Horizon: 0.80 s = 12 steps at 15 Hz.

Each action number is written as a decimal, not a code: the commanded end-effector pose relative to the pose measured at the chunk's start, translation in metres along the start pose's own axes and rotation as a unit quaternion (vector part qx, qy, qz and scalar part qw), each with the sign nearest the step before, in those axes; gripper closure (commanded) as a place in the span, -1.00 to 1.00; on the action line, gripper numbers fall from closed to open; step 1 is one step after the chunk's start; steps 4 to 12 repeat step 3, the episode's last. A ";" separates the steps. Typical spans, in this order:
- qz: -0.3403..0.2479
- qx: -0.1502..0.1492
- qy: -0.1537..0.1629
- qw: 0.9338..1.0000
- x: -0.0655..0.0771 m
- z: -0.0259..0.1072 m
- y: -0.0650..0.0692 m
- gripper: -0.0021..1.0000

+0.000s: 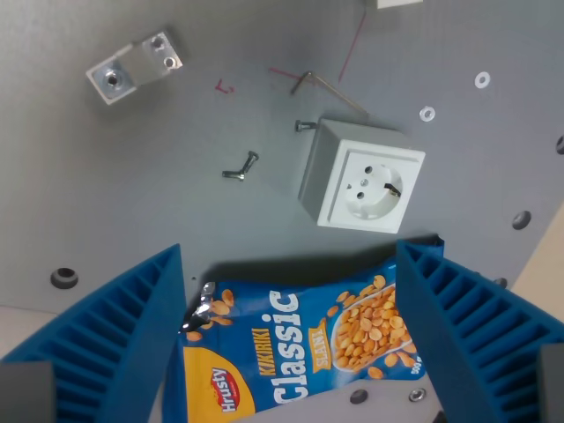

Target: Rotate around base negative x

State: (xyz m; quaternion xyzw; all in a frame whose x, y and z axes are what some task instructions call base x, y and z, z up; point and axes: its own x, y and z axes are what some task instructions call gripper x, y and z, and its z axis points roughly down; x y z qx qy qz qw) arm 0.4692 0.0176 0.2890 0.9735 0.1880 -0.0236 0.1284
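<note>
Blue fingers (132,335) of your end effector (291,339) sit spread around the snack bag (300,339). Turning could knock the white socket (361,176) at 12 o'clock.

You see a matt grey bench (132,194), smooth apart from its holes, and on it a glossy foil snack bag (300,348) that catches the light at its crinkled corner. The socket box (363,176) looks like smooth white plastic, while the bracket (134,67), the screws (240,167) and the hex key (330,88) are bare metal. Your tool's fingers (132,326) are ribbed blue plastic with a matt finish.
</note>
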 end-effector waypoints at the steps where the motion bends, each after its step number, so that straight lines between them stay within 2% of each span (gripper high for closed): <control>1: 0.011 -0.109 -0.052 0.993 0.002 -0.003 -0.002 -1.00; 3: 0.011 -0.121 -0.057 0.991 0.002 -0.003 -0.002 -1.00; 12: 0.011 -0.121 -0.057 0.991 0.002 -0.003 -0.002 -1.00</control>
